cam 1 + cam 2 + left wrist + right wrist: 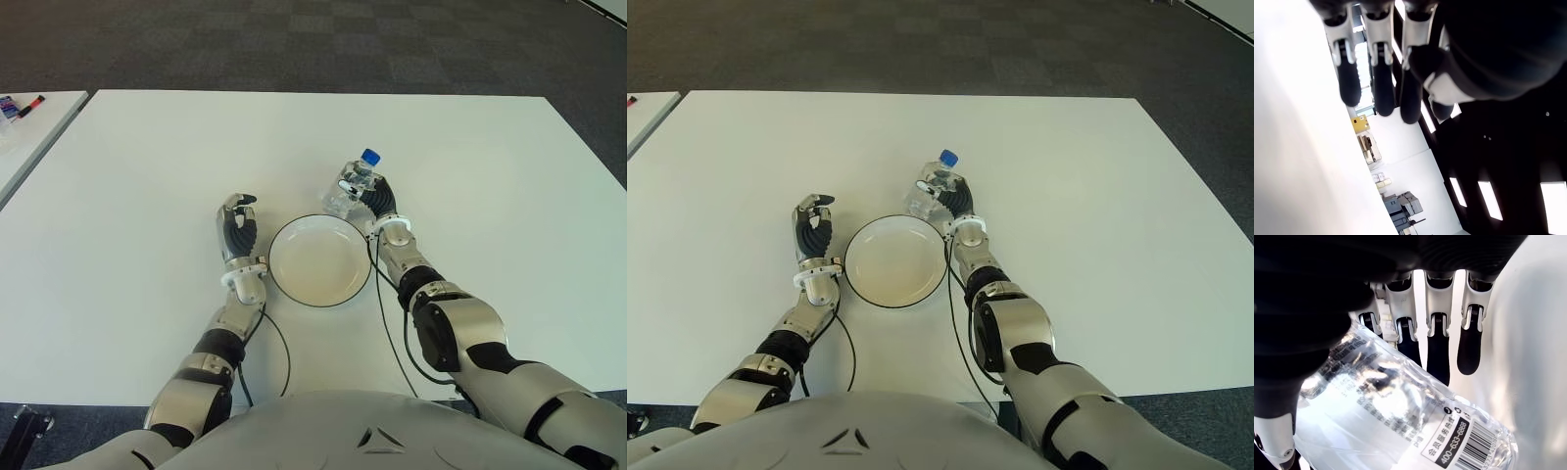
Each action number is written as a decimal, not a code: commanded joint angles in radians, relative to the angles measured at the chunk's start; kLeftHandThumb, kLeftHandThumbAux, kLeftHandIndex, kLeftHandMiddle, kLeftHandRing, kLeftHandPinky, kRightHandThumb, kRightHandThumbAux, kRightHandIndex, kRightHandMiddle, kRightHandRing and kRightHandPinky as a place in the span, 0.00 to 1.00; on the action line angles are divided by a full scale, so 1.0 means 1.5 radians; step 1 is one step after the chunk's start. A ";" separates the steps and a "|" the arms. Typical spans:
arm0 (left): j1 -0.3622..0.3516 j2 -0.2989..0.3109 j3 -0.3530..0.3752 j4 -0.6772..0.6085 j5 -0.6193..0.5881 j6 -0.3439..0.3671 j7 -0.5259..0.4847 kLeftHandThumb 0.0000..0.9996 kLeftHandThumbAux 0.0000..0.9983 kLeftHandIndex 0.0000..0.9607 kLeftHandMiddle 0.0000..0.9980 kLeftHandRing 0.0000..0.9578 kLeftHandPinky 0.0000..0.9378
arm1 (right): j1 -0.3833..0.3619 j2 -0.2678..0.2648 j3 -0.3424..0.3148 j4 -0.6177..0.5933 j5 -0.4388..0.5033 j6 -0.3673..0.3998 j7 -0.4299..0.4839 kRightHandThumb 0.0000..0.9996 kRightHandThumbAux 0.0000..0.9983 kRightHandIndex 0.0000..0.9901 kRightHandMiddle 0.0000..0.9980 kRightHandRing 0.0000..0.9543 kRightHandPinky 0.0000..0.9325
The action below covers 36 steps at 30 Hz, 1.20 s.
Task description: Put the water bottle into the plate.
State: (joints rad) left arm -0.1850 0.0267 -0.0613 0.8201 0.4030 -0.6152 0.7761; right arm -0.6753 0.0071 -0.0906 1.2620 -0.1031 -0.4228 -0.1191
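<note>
— Two hands over the white desk (127, 176); which one has the bottle?
— Right hand (377, 199). It's wrapped round the bottle (351, 187), blue cap tilted toward the far edge, just beyond the plate's far right rim.
— And the plate (319, 260)?
— Mid-desk toward the near edge, white with a dark rim, nothing in it.
— Fingers (1438, 351) in the wrist view?
— Dark tips lie along the clear body; the barcode label faces the camera.
— Left hand (238, 235)?
— Just left of the plate, fingers loosely curled, holding nothing
</note>
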 commanded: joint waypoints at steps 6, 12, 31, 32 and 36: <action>0.007 0.004 -0.002 0.013 -0.007 0.012 -0.023 0.84 0.67 0.48 0.42 0.39 0.43 | 0.000 0.005 -0.004 -0.006 0.007 -0.007 -0.009 0.86 0.67 0.42 0.54 0.93 0.92; 0.004 0.005 -0.002 0.020 -0.008 -0.002 -0.021 0.84 0.67 0.48 0.42 0.39 0.42 | 0.001 0.005 -0.002 -0.006 0.006 -0.003 -0.011 0.86 0.67 0.42 0.54 0.92 0.91; 0.001 0.007 0.000 0.027 -0.008 0.002 -0.021 0.84 0.67 0.49 0.42 0.38 0.42 | 0.026 0.011 0.014 -0.071 0.001 -0.068 -0.006 0.86 0.67 0.41 0.54 0.93 0.92; 0.001 0.008 0.000 0.027 -0.007 0.005 -0.023 0.84 0.67 0.49 0.41 0.37 0.42 | 0.027 0.011 0.015 -0.074 0.001 -0.077 -0.006 0.86 0.67 0.41 0.54 0.93 0.92; 0.000 0.009 -0.001 0.032 -0.008 0.006 -0.025 0.84 0.68 0.49 0.41 0.36 0.40 | 0.026 0.009 0.019 -0.081 -0.002 -0.095 -0.011 0.86 0.67 0.41 0.54 0.92 0.92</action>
State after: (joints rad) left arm -0.1924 0.0286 -0.0594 0.8354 0.3920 -0.6245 0.7480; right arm -0.6321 0.0179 -0.0655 1.1619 -0.1098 -0.5244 -0.1297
